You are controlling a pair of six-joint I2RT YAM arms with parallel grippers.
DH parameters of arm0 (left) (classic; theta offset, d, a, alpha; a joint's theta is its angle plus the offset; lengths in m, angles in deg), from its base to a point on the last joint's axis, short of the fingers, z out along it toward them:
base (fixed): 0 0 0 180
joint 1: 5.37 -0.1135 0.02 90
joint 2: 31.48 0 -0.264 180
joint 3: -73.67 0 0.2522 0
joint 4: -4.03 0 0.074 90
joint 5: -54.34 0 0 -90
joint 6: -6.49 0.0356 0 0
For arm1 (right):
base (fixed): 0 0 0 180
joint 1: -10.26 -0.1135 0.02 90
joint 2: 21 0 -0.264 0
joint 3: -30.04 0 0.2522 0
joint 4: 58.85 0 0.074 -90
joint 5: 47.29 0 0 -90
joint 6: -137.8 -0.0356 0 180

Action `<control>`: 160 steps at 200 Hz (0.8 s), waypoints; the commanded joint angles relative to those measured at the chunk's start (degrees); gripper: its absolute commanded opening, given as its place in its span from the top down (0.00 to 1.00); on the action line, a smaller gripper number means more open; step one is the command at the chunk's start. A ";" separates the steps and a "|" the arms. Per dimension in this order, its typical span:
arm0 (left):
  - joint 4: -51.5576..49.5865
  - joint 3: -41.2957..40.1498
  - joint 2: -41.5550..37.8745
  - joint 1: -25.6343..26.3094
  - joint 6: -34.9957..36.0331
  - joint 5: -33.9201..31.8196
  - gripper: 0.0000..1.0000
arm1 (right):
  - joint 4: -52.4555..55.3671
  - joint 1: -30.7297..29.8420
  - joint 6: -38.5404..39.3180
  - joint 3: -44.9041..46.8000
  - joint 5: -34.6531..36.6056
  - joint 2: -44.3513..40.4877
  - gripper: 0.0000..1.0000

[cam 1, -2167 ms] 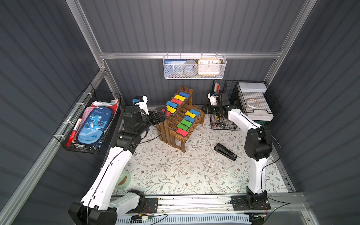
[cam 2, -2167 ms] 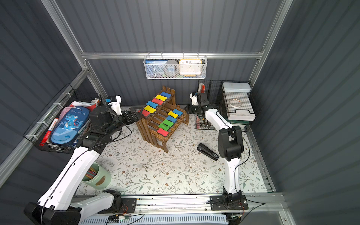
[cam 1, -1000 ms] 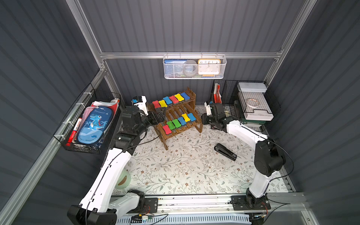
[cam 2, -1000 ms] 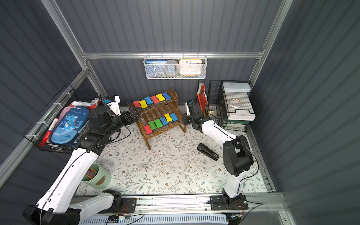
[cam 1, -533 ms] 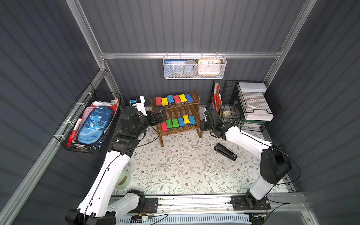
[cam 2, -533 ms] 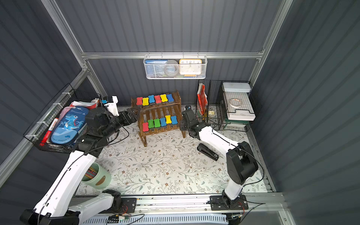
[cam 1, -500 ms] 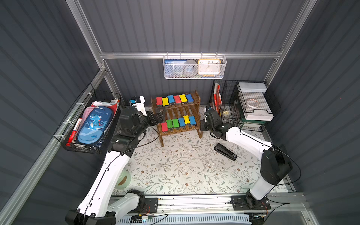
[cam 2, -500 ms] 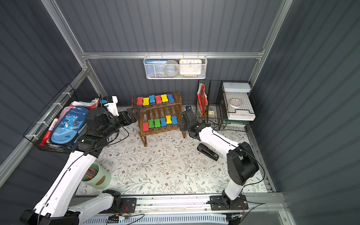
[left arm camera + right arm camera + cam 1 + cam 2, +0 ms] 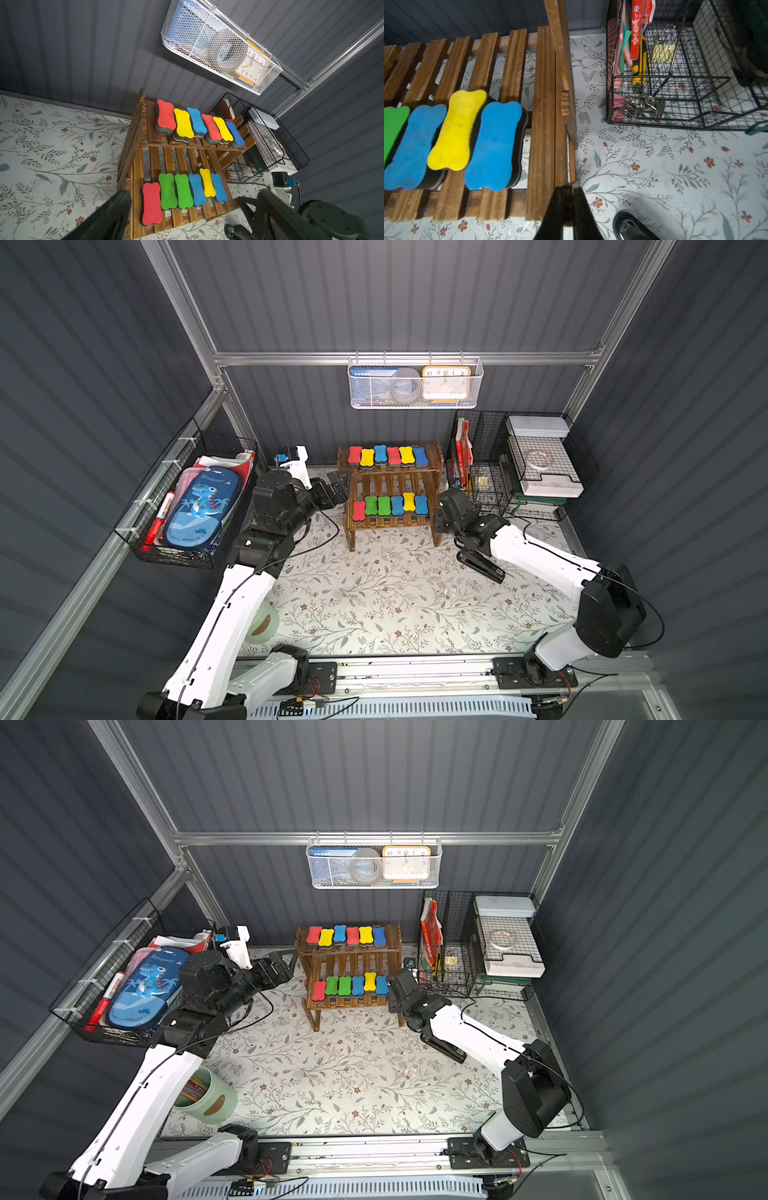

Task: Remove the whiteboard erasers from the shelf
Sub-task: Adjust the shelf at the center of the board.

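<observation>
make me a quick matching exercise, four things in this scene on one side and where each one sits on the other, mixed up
1. black stapler
2. clock
3. blue pencil case
4. whiteboard erasers

a. on the shelf
b. in the white mesh basket
c. on the floral mat
d. in the black wire basket on the side wall

Pairs: 1-c, 2-b, 3-d, 4-a

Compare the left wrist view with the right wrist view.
Left wrist only: the top-row erasers, the white basket, the open left gripper. Right wrist only: the yellow knife, the clips, the yellow pad. Both: the shelf, the bottom-row yellow eraser, the wire organiser.
</observation>
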 commanded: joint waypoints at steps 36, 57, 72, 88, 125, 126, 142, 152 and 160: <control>-0.74 -0.60 -1.49 0.17 1.07 -0.46 0.01 | 5.42 -0.09 -2.25 5.65 1.06 -5.21 1.00; -0.50 -0.73 -1.38 0.16 1.04 -0.25 0.01 | 6.09 -0.04 -2.16 7.27 1.07 -7.21 1.00; -0.22 -0.84 -1.15 0.16 0.84 0.21 0.01 | 6.02 0.03 -2.00 8.39 1.75 -8.07 1.00; -0.14 -0.69 -0.87 0.16 0.78 0.58 0.01 | 5.89 0.24 -1.29 9.18 1.64 -8.71 1.00; 0.13 -1.04 -0.86 0.16 0.78 1.00 0.01 | 3.84 1.58 1.03 10.12 -2.13 -9.45 1.00; 0.14 -1.04 -0.89 0.16 0.78 1.01 0.01 | 3.74 1.65 1.12 10.12 -2.31 -9.48 1.00; 0.14 -1.36 -0.97 0.17 0.73 1.20 0.01 | 3.02 2.37 2.15 9.91 -4.48 -9.20 1.00; 0.14 -1.44 -0.94 0.16 0.78 1.24 0.01 | 3.02 2.68 2.68 9.56 -4.90 -8.75 1.00; 0.14 -1.56 -0.98 0.16 0.77 1.29 0.01 | 3.18 2.78 2.87 9.27 -5.12 -8.45 1.00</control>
